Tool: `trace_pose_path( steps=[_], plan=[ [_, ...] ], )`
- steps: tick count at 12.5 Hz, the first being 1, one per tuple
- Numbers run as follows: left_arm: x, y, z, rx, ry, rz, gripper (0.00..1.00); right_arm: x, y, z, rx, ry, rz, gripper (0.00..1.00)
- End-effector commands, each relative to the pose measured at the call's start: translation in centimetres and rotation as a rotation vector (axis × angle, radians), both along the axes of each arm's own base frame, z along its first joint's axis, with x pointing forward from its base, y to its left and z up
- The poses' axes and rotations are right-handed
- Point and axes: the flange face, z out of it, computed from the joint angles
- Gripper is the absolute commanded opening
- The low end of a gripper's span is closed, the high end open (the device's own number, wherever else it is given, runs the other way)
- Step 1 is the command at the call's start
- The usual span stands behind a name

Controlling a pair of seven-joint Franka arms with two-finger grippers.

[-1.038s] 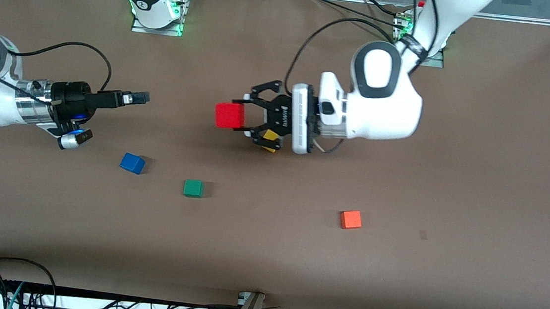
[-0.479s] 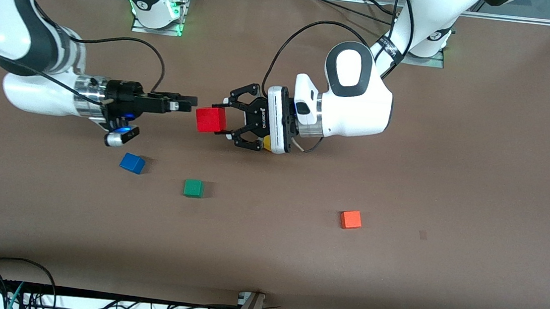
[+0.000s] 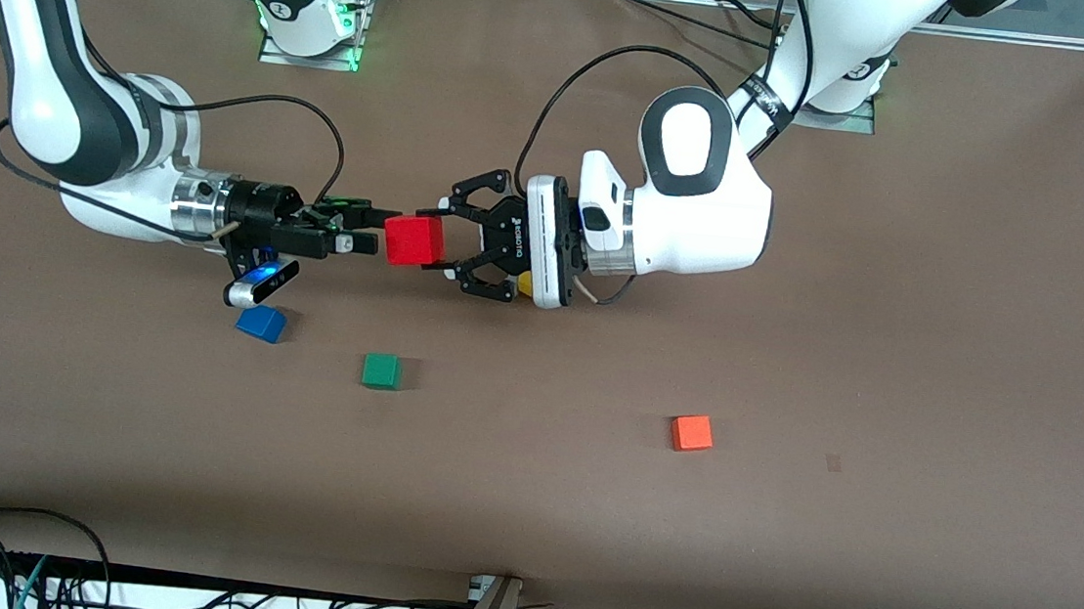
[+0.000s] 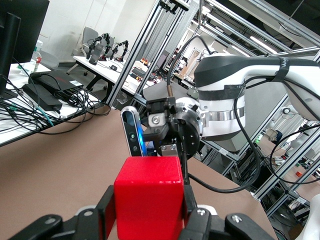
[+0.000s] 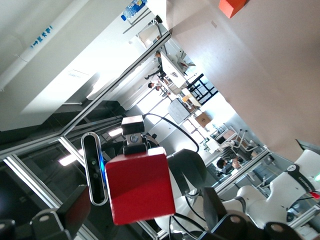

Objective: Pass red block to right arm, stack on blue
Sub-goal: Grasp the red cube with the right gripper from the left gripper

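**Red block meeting the right gripper in mid-air**

The left gripper (image 3: pixel 440 237) is clamping the red block (image 3: pixel 414 239) above the middle of the table (image 3: pixel 889 374), pointing toward nine o'clock in the front view. The right gripper (image 3: pixel 364 228) is pointing toward three o'clock, its fingers spread wide, tips just at the block. The blue block (image 3: pixel 261 323) is lying on the table near seven o'clock from the red one, under the right wrist.

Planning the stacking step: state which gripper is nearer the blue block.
Right. The right gripper is in mid-air, its wrist over the blue block; the left gripper, clamping the red block, is over mid-table.
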Motion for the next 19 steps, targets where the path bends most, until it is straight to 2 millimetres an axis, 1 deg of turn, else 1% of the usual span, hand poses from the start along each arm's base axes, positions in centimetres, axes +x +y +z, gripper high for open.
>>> trace_pose_path(
  steps=[1, 2, 4, 5, 6, 7, 8, 9, 10, 11, 13, 14, 15, 18, 19],
  plan=[
    [0.5, -0.6, 0.4, -0.032, -0.008, 0.014, 0.0, 0.4, 0.6, 0.0, 0.044, 0.009, -0.05, 1.0],
    [0.5, -0.6, 0.4, -0.032, -0.005, 0.015, 0.0, 0.6, 0.7, 0.2, 0.035, 0.007, -0.06, 1.0],
    [0.5, -0.6, 0.4, -0.032, -0.004, 0.015, 0.0, 0.4, 1.8, 0.4, 0.032, 0.001, -0.043, 1.0],
    [0.5, -0.6, 0.4, -0.033, -0.005, 0.016, 0.0, 0.3, 2.6, 0.8, 0.024, -0.013, -0.031, 0.99],
    [0.5, -0.6, 0.4, -0.032, -0.004, 0.015, 0.0, 0.5, 3.1, 1.1, 0.005, -0.026, -0.032, 0.98],
    [0.5, -0.6, 0.4, -0.033, -0.005, 0.016, 0.0, 0.3, 3.6, 0.8, -0.027, -0.036, -0.022, 0.9],
    [0.5, -0.6, 0.4, -0.033, -0.005, 0.016, 0.0, 0.4, 3.9, 1.3, -0.048, -0.074, -0.004, 0.49],
    [0.5, -0.6, 0.4, -0.033, -0.005, 0.016, 0.0, 0.6, 3.7, 1.6, -0.056, -0.086, -0.002, 0.21],
    [0.6, -0.6, 0.4, -0.033, -0.002, 0.018, 0.0, 0.5, 3.7, 1.6, -0.056, -0.087, 0.0, 0.05],
    [0.5, -0.6, 0.5, -0.034, -0.002, 0.018, 0.0, 0.6, 3.5, 1.6, -0.055, -0.087, -0.002, 0.0],
    [0.6, -0.5, 0.5, -0.033, 0.003, 0.022, 0.0, 0.8, 3.1, 1.6, -0.057, -0.089, -0.009, 0.0],
    [0.7, -0.3, 0.9, -0.031, -0.006, 0.023, 0.29, 0.9, 2.9, 1.7, -0.058, -0.091, -0.012, 0.0],
    [0.9, 0.0, 1.0, -0.031, -0.009, 0.027, 0.99, 1.0, 2.9, 1.9, -0.058, -0.097, -0.013, 0.0],
    [1.8, 1.5, 2.0, -0.02, -0.032, 0.048, 1.0, 1.0, 2.9, 2.2, -0.094, -0.12, 0.013, 0.0],
    [2.7, 2.9, 2.6, -0.009, -0.052, 0.073, 1.0, 1.1, 2.7, 2.5, -0.126, -0.14, 0.033, 0.0]
  ],
)
